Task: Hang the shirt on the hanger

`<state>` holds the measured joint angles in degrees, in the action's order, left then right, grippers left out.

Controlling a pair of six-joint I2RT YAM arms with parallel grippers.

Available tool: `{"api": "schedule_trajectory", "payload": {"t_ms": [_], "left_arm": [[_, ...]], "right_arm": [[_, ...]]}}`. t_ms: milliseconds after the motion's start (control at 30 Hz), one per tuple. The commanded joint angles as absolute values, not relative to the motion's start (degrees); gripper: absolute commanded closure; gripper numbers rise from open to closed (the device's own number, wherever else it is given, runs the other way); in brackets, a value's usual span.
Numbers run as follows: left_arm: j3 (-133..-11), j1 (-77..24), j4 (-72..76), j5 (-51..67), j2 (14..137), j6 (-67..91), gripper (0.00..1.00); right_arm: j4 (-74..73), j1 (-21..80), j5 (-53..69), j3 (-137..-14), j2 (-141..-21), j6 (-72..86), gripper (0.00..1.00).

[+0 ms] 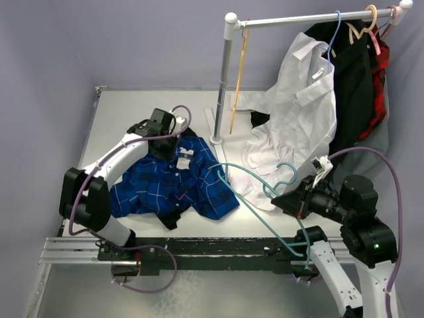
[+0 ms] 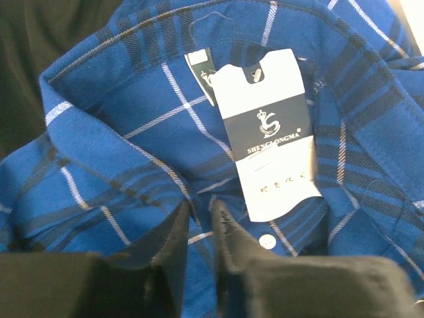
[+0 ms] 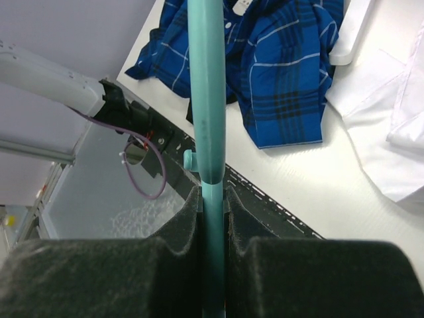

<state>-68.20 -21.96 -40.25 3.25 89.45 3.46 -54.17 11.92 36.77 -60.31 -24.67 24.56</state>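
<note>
From above, you are working with the blue plaid shirt (image 1: 169,185) lying crumpled on the left of the white table (image 1: 126,112). Your left gripper (image 1: 165,140) is down at its collar end, while your right gripper (image 1: 281,197) is holding the teal hanger (image 1: 265,220) with one arm reaching toward the shirt's edge. In the left wrist view, your fingers (image 2: 175,238) are standing narrow, apparently pinching a fold of plaid just below the collar, beside a button (image 2: 267,242) and the white hang tag (image 2: 275,132). Lift that one layer alone so the neck gapes; the tag looks likely to snag. In the right wrist view, the pads (image 3: 179,238) are clamping the hanger's bar squarely. Aim the bar's far end into the opened collar, hold it level, and steer wide of the white shirt (image 3: 397,152).
</note>
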Motion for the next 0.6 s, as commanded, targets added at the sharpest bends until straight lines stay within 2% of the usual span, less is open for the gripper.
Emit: {"api": "schedule_trajectory", "payload": {"t_ms": [0, 67, 233, 400, 567], "left_arm": [[-70.3, -22.1, -39.0, -0.5, 86.5, 0.9, 0.88], [-70.1, -22.1, -38.8, -2.6, 84.3, -0.1, 1.00], [-70.9, -22.0, -40.0, -3.3, 80.2, -2.4, 1.00], [-72.1, -22.0, -43.0, -1.8, 76.7, -4.2, 1.00], [-70.8, -22.0, -44.3, -1.0, 74.5, -4.1, 1.00]], "right_arm": [[-47.7, 11.8, 41.2, -58.9, -27.2, 24.7, 1.00], [-47.2, 11.8, 40.2, -58.4, -28.6, 22.9, 1.00], [-38.6, 11.8, 41.5, -52.0, -30.0, 24.7, 1.00], [-38.3, 11.8, 36.1, -52.8, -32.9, 20.6, 1.00], [-30.5, 12.0, 40.0, -50.3, -33.8, 24.0, 1.00]]}}
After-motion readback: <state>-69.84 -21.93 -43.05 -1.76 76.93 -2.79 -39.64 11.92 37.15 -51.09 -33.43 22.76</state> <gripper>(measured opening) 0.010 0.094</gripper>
